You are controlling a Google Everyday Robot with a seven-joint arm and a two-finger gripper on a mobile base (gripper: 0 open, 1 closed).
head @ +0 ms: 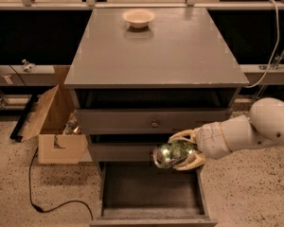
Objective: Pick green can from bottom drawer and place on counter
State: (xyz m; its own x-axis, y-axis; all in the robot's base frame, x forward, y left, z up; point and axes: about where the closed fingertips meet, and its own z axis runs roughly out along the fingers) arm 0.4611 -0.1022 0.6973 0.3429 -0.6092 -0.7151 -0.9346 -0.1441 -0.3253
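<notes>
The green can (169, 153) lies sideways in my gripper (184, 150), silver end toward the left. The gripper is shut on it, one cream finger above and one below. It hangs just above the back of the open bottom drawer (151, 212), in front of the middle drawer's face. The drawer's dark floor shows nothing in it. The counter (156, 56) is the flat grey top of the cabinet, well above the can. My white arm (246, 131) reaches in from the right.
A cream bowl (138, 18) sits at the back of the counter. An open cardboard box (52, 126) stands on the floor left of the cabinet, with a black cable (42, 205) beside it. A white cable (270, 56) hangs at the right.
</notes>
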